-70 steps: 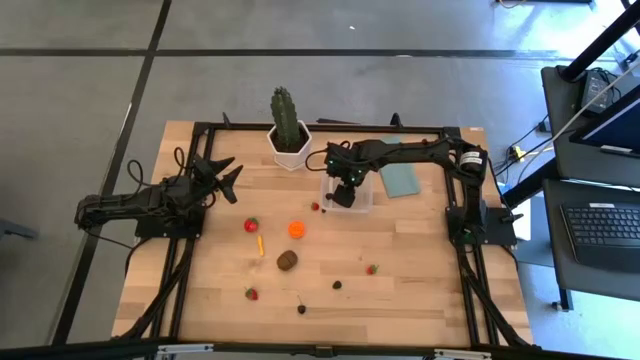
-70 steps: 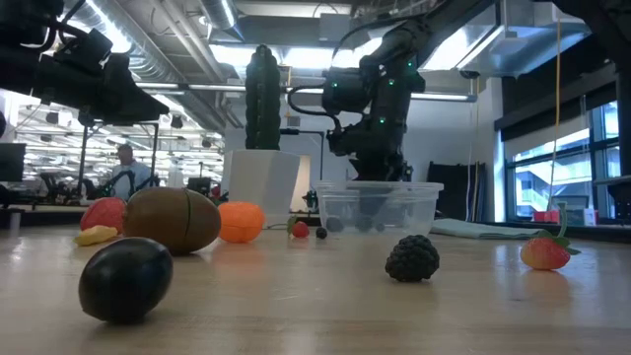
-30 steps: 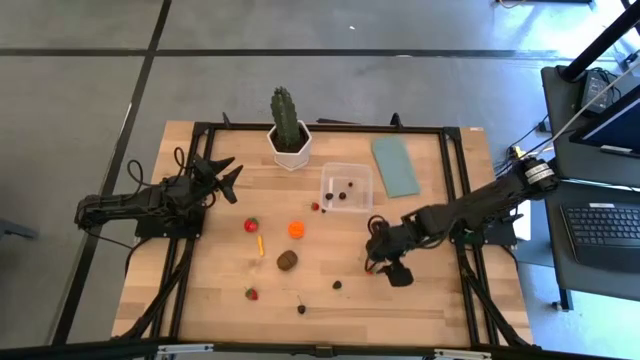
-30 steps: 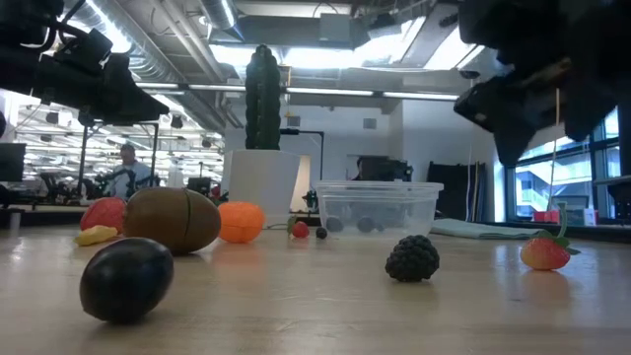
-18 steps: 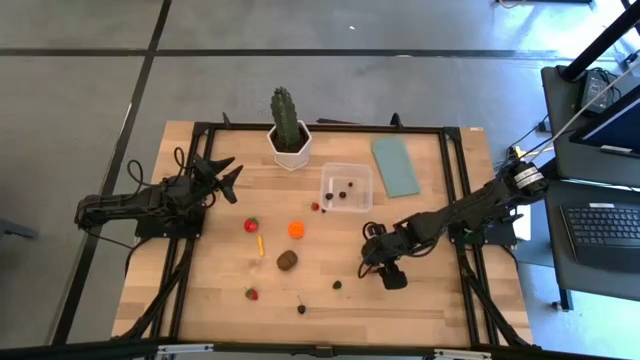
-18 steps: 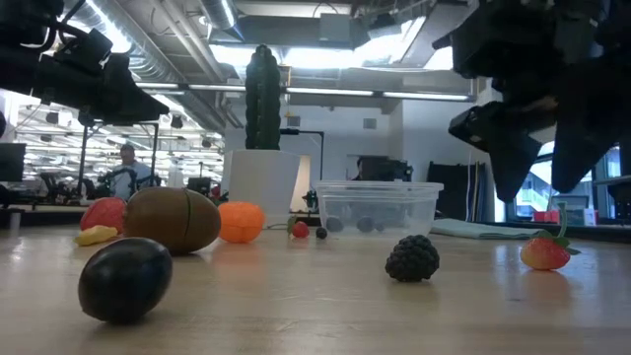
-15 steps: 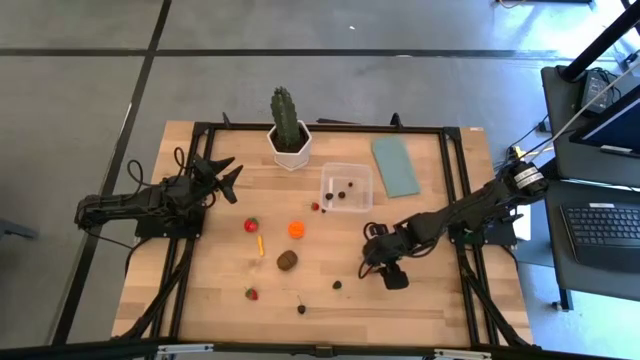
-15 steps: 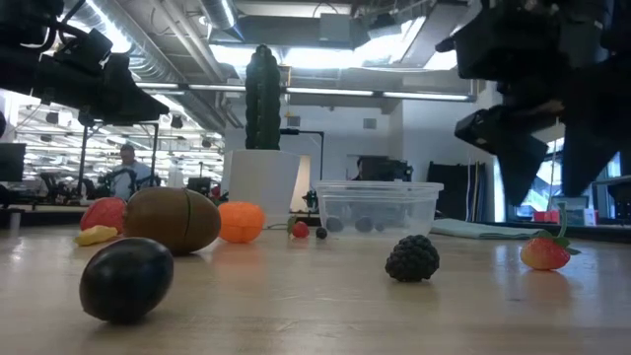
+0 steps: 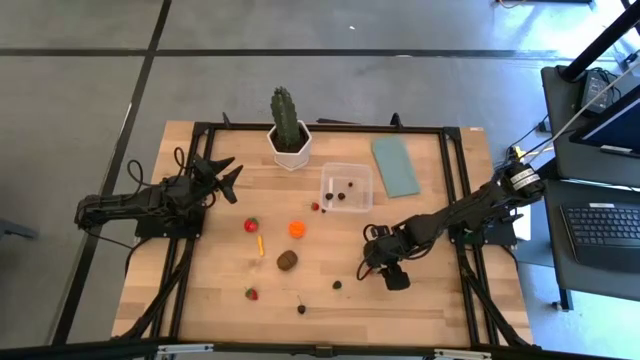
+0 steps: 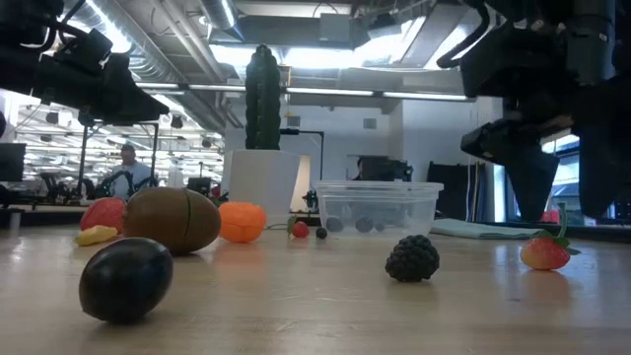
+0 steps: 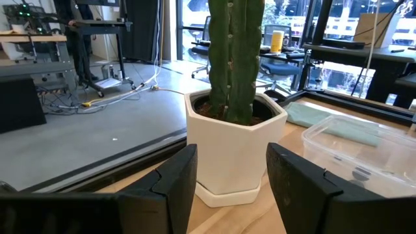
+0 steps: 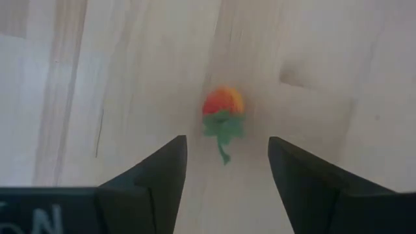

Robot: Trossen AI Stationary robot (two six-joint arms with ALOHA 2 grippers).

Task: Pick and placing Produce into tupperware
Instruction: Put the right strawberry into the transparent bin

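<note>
My right gripper [image 12: 225, 147] is open and points down over a small red strawberry [image 12: 223, 104] with green leaves that lies on the table near its right side. In the low view its fingers [image 10: 533, 187] hang just above the strawberry [image 10: 545, 251], one on each side, touching nothing. The clear tupperware [image 9: 346, 187] stands on the table with dark berries inside. Other strawberries [image 9: 251, 225], an orange ball [image 9: 296, 229], a brown oval [image 9: 287, 260], a yellow stick [image 9: 260, 244] and dark berries [image 9: 337, 284] lie scattered. My left gripper [image 9: 225, 172] waits open at the table's left, facing the cactus.
A tall green cactus in a white hexagonal pot [image 9: 287, 135] stands at the far edge, left of the tupperware. A flat blue-grey cloth [image 9: 396, 165] lies to the tupperware's right. A black frame [image 9: 455, 190] runs round the table. Bare wood lies near the front edge.
My right gripper has left the tupperware, swung toward the table's near right, and in the last second shifted slightly left and come down over the strawberry. It has touched nothing. The produce and the left arm have kept still.
</note>
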